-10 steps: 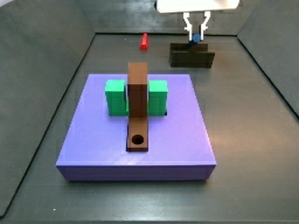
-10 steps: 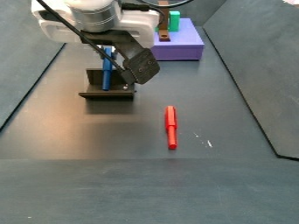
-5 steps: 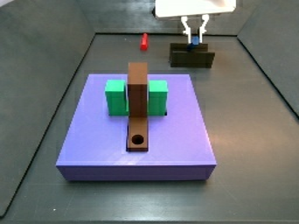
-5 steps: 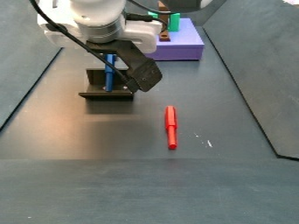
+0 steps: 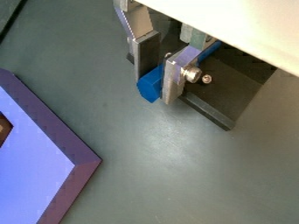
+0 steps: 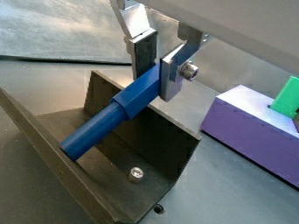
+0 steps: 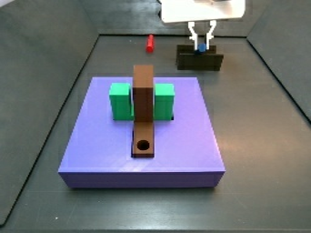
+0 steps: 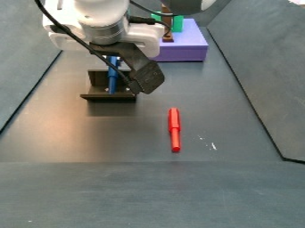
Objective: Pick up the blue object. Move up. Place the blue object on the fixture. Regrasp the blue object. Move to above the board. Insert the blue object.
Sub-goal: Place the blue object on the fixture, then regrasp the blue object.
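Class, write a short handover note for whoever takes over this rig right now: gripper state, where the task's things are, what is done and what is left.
Gripper: above the fixture, jaws either side of the peg's upper end; they clamp it.
Peg: blue, leaning in the fixture's notch, lower end resting on it.
Fixture: on the floor beyond the board, as a side view shows.
Board: carries the green block and the brown bar, whose hole is empty.
Red peg: lying on the floor, not needed.
Done: peg picked up and placed on the fixture.
Left: release and regrasp the peg, lift, move above the board, insert.
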Available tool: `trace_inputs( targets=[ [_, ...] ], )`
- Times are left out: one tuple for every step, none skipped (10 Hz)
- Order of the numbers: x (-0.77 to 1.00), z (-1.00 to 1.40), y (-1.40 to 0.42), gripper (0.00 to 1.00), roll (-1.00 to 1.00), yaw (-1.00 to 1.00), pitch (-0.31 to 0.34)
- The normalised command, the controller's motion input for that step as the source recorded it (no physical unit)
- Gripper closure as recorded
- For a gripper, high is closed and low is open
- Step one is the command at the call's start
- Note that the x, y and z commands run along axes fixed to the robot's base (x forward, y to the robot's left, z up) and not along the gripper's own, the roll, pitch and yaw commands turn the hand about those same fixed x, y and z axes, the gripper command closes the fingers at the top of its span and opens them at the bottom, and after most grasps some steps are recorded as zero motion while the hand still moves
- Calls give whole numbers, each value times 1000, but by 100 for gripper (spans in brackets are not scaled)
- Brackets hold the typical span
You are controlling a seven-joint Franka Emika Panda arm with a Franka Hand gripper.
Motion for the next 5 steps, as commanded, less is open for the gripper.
trace_inputs(
  targets=[
    [0,0,0,0,0,0,0],
    [0,386,-77,0,751,-217,0],
    [-74,463,-186,0,1000,-217,0],
    [-120,197,-211,0,1000,-263,0],
    [289,0,-223,0,1000,-189,-131]
  ],
)
